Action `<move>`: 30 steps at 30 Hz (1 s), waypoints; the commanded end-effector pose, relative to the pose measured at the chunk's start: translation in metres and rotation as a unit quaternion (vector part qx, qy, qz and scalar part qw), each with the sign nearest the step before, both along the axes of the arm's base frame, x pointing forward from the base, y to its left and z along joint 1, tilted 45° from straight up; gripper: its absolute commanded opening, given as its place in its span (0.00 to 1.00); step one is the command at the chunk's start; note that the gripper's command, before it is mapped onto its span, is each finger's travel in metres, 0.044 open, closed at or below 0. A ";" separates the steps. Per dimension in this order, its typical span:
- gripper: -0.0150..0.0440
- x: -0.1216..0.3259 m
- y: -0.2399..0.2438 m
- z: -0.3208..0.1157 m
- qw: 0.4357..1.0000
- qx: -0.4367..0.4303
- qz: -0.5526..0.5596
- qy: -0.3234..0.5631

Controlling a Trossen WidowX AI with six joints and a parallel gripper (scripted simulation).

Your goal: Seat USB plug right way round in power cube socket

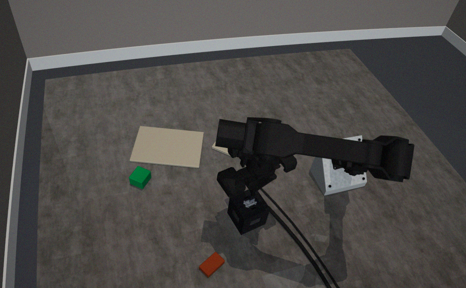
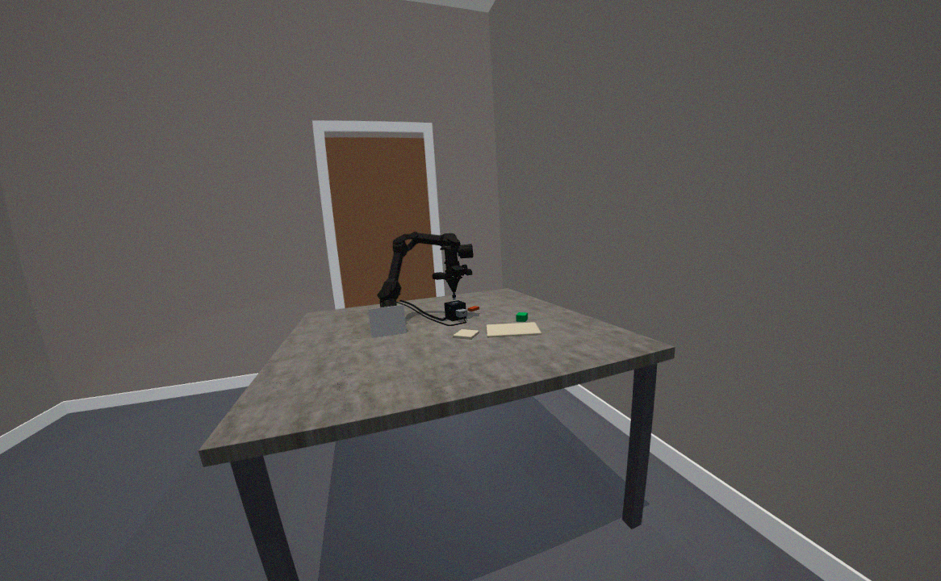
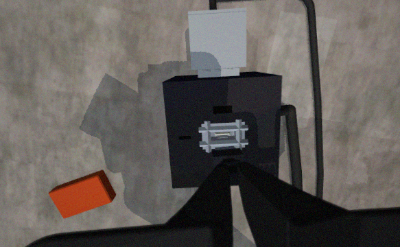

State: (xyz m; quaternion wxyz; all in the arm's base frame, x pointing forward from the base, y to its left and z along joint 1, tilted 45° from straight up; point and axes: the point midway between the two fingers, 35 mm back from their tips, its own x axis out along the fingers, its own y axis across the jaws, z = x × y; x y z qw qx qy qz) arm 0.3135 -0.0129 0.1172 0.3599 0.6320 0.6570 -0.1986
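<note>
The black power cube (image 1: 243, 225) (image 2: 449, 311) (image 3: 189, 168) stands on the table. The pale metal-framed socket (image 1: 249, 203) (image 3: 222, 127) on its top shows uncovered, with nothing in it. My gripper (image 2: 453, 291) (image 3: 232, 172) points down above the cube. In the wrist view its fingertips appear just below the socket. It is shut on the USB plug (image 2: 453, 297), which shows only as a tiny tip under the fingers in the exterior view. The plug is mostly hidden, and I cannot tell which way round it faces.
A white block-shaped plug (image 2: 462, 313) (image 3: 217, 41) sits in the cube's side. Black cables (image 1: 291, 233) (image 3: 318, 103) run beside the cube. An orange block (image 1: 212, 264) (image 3: 83, 196), a green block (image 1: 140, 177) (image 2: 521, 316), a cream board (image 1: 166, 147) (image 2: 513, 329) and a grey-white wedge (image 1: 345, 186) (image 2: 387, 321) stand around.
</note>
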 end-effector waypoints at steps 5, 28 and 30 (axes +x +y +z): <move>0.25 0.000 0.000 -0.002 1.000 -0.003 -0.004 0.004; 0.25 0.000 0.001 -0.005 1.000 -0.006 -0.012 0.011; 0.25 0.000 0.001 -0.005 1.000 -0.006 -0.013 0.011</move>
